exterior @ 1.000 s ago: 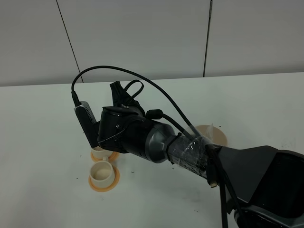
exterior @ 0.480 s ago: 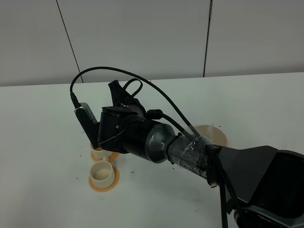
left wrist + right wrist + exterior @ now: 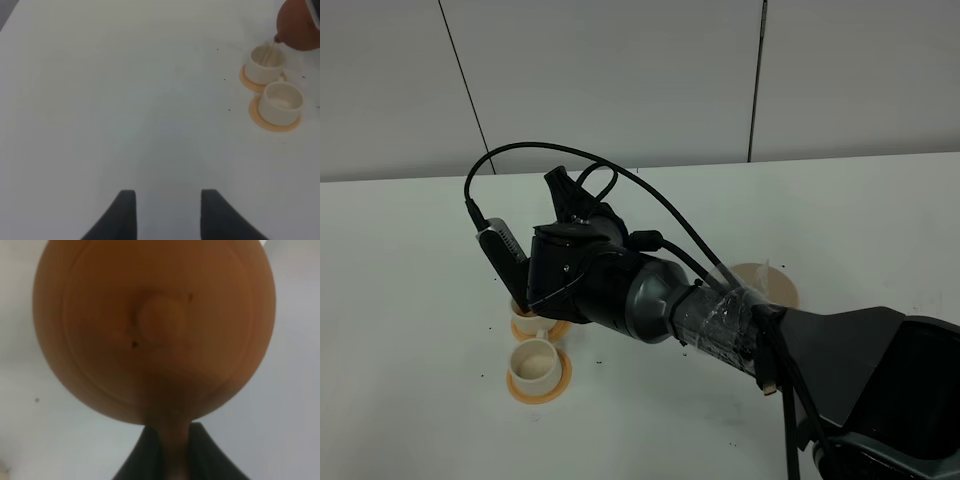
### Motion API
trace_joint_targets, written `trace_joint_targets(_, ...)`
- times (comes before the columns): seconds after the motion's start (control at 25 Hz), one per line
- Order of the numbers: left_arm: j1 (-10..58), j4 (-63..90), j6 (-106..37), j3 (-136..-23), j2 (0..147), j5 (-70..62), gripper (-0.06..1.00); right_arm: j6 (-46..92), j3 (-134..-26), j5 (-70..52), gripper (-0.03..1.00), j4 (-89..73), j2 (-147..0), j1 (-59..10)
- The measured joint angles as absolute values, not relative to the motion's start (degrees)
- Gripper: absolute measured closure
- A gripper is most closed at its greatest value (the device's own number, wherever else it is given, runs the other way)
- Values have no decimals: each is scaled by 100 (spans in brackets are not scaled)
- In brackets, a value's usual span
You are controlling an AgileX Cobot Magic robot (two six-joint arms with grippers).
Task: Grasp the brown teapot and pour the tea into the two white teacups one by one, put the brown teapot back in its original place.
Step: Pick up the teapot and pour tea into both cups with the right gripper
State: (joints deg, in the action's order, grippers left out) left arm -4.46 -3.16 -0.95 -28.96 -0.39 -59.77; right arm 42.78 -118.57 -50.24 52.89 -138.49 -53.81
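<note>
Right claw (image 3: 172, 440) is shut tight on the loop handle (image 3: 175, 435) of the teapot (image 3: 155, 325), one finger pressed to each side of it. I'm looking straight onto the lid knob (image 3: 161, 320) (the pot fills nearly my whole wrist view).

From the left wrist camera I see the teapot at the edge of frame, its spout (image 3: 276, 37) just above the rim of the first cup (image 3: 266, 61). I can't tell whether tea is running. The second cup (image 3: 283, 99) stands just beside the first, each on its own orange saucer (image 3: 274, 122).

My left claw (image 3: 168, 196) is spread wide with nothing in it, over the white table (image 3: 100, 100) and well apart from the cups.

On the high camera the right arm (image 3: 650, 300) reaches across the middle and hides the teapot and most of the first cup. The tan coaster (image 3: 775, 285) lies partly behind that arm, well apart from the cups.
</note>
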Motion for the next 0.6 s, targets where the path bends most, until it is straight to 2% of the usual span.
trace_joint_targets(0.6, -446, -316, -95, -2896, -39, -5977, 57, 4414, -11857, -4958, 88, 5474, -13988, -5381)
